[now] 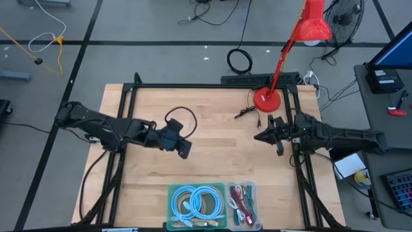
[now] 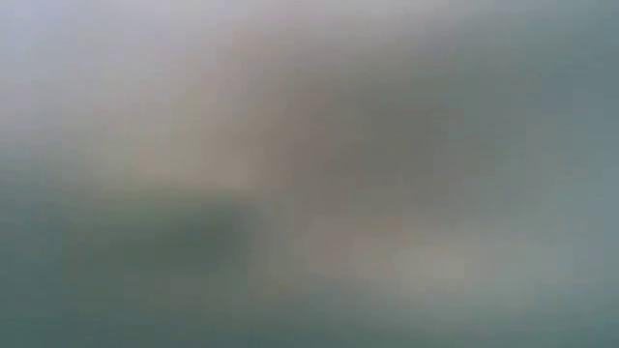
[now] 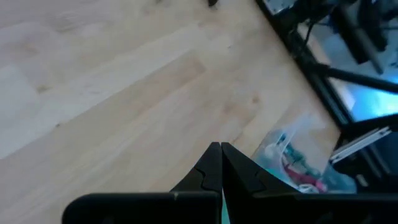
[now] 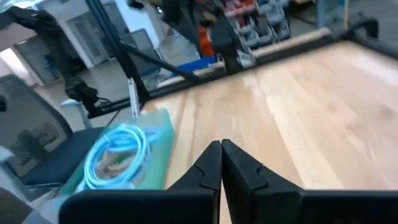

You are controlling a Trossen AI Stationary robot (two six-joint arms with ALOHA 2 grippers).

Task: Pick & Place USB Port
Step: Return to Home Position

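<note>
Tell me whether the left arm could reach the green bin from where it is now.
Probably yes. The left pincer, shut, hangs over the bare table near the green bin. Nothing stands between them, and the bin's top is open above the blue cables.

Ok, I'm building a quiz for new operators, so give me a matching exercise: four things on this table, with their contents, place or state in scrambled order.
Things:
1. green bin
2. white transparent bin
3. red lamp
4. left gripper

Descriptions:
a. shut, above the bare table
b. holds pink cables
c. holds blue coiled cables
d. stands at the edge opposite the bins

Pairs: 1-c, 2-b, 3-d, 4-a.
</note>
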